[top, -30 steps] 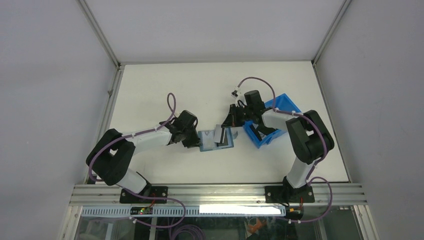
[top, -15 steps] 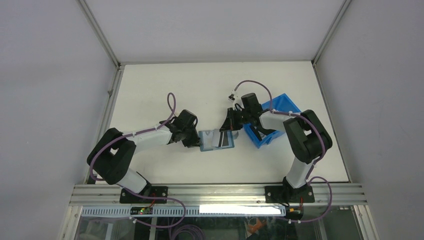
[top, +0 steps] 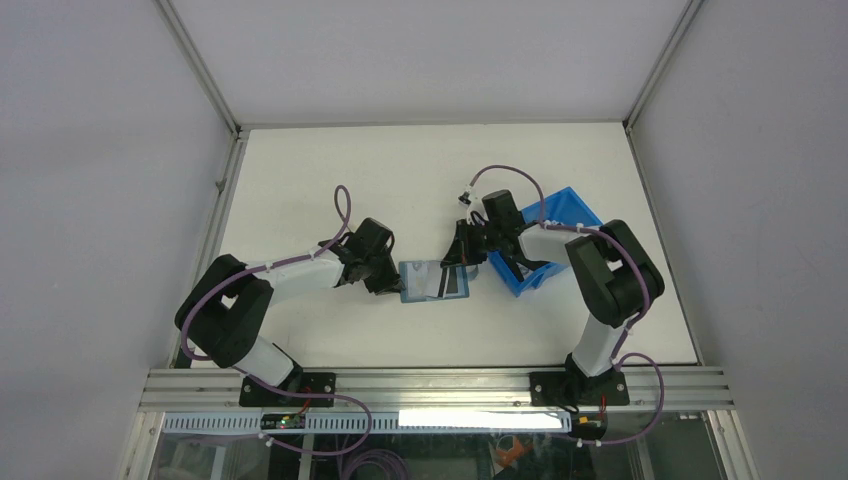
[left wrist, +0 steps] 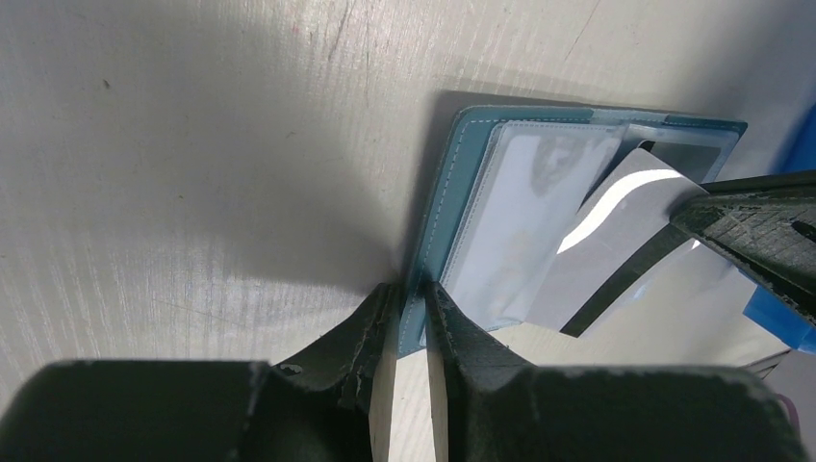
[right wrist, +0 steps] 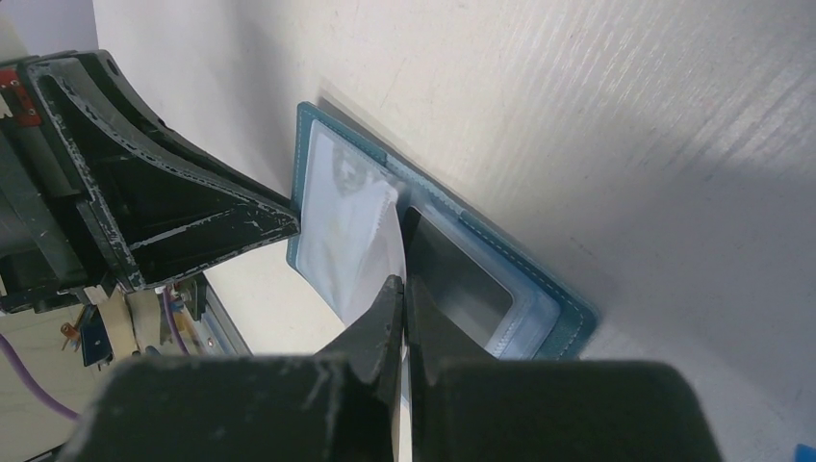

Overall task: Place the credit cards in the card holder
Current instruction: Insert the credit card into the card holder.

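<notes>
The teal card holder (top: 414, 282) lies open on the white table, its pockets facing up. My left gripper (top: 392, 284) is shut on the holder's left edge; in the left wrist view its jaws (left wrist: 409, 291) pinch the stitched teal rim (left wrist: 450, 192). My right gripper (top: 458, 256) is shut on a pale credit card (right wrist: 370, 252), gripped edge-on at the fingertips (right wrist: 404, 285). The card (left wrist: 625, 265) has a black stripe and slants down, its leading edge resting at the holder's middle pockets (right wrist: 452, 274). Whether it has entered a pocket I cannot tell.
A bright-blue plastic bin (top: 566, 212) stands just right of the holder, under the right arm's forearm. The table's left and right edges are lined by metal rails (top: 222, 215). The two grippers' fingers are a few centimetres apart over the holder.
The right gripper has come down and a little toward the table's front edge with the card, from above the holder's right half onto its pockets. The left gripper has stayed clamped on the holder's edge.
</notes>
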Robot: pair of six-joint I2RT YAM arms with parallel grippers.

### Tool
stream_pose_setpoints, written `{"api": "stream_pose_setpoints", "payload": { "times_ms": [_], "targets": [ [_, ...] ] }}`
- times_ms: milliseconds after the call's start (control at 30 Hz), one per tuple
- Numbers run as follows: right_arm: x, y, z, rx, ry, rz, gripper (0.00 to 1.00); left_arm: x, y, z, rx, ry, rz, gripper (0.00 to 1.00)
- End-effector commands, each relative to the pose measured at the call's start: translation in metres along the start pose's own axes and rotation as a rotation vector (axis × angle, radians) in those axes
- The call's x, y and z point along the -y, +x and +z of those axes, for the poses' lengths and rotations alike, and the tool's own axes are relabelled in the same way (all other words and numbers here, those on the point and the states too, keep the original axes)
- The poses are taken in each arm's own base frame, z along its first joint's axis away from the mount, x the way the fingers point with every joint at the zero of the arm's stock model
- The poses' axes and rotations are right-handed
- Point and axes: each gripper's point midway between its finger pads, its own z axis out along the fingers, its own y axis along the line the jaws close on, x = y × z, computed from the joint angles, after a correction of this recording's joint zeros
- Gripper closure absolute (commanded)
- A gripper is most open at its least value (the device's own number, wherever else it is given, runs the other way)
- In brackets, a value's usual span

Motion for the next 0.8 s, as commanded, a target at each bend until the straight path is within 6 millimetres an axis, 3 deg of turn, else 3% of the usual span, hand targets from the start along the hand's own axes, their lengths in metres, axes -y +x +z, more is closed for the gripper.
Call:
{"api": "stream_pose_setpoints", "payload": {
  "times_ms": [0,767],
  "targets": [
    [0.004,0.003,0.007,-0.011,0.033,0.005,1.0,-0.019,0.012,0.007,-0.049,-0.061,0.023,0.81],
    [-0.003,0.005,0.023,-0.063,0.005,0.027,1.0,-0.009,0.01,0.011,-0.074,-0.032,0.033,0.81]
  ]
}}
